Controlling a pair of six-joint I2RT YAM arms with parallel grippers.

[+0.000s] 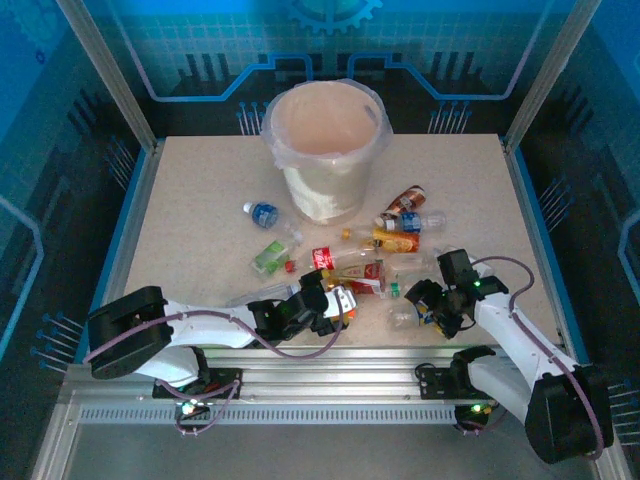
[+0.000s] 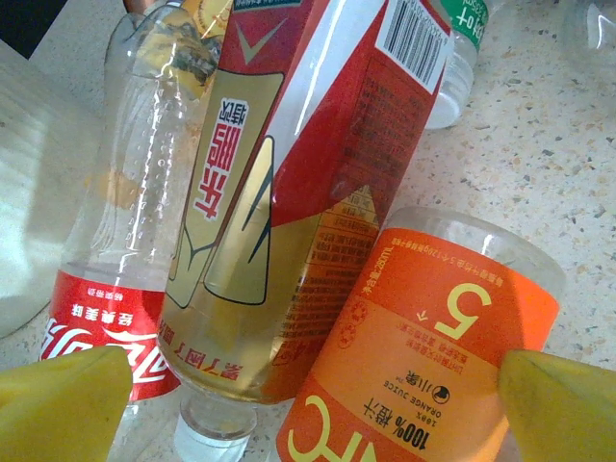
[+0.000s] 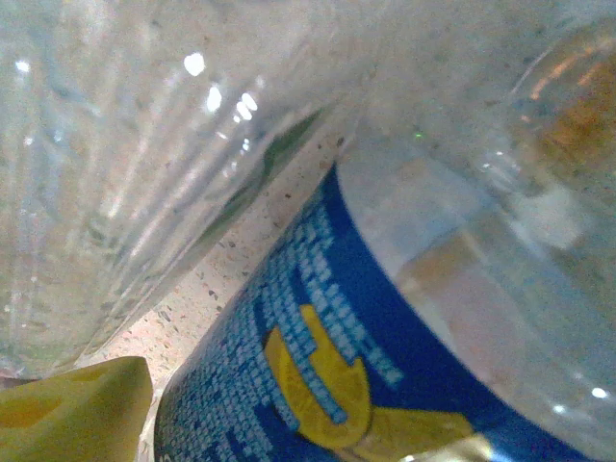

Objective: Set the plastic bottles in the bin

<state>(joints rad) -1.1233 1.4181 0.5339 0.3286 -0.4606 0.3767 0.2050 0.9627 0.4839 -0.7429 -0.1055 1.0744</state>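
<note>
Two claws low in frame: left claw (image 2: 313,399) wide apart astride the orange-label bottle (image 2: 423,366), long axis running up-right across its closing line; right claw (image 1: 432,305), gap unclear, hard by blue-label bottle (image 3: 289,385).

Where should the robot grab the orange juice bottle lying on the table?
Around its labelled middle, coming down from above. The orange juice bottle lies on its side, so its round body should fit between the open left gripper fingers. The red-and-gold bottle crowds one side, so that finger probably needs care.
</note>
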